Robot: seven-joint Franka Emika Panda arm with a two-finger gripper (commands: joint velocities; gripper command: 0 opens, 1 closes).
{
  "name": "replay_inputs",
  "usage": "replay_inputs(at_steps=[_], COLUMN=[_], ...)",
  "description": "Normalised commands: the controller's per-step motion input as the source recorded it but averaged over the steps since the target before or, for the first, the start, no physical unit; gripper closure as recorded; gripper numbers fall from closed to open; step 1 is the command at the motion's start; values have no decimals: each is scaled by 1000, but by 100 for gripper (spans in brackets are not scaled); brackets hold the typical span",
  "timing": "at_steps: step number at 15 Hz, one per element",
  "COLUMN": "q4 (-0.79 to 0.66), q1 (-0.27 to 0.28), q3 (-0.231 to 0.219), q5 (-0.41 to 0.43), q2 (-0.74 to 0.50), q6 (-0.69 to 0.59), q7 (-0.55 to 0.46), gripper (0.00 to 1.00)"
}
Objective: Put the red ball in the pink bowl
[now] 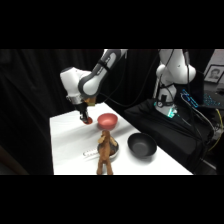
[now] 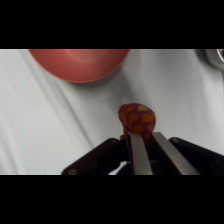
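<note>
Wrist view: fingers (image 2: 150,142) pinch red ball (image 2: 136,117).

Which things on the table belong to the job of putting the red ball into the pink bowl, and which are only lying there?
Belong to the job:
- red ball, between the fingers of the gripper
- pink bowl

Only lying there:
- black bowl
- brown figure

white table (image 1: 65,145), black bowl (image 1: 142,145), brown figure (image 1: 104,155)
</note>
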Motion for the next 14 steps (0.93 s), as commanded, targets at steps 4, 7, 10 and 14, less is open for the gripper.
replay_inputs(at_steps=[4, 7, 10, 14], q4=[-452, -476, -486, -468], q1=[-5, 10, 8, 1], q3=[15, 5, -11, -29], q5=[80, 72, 67, 54], q2=[-491, -474, -460, -422], q6=[-14, 46, 97, 159], q7=[-124, -111, -108, -105], gripper=[98, 98, 98, 98])
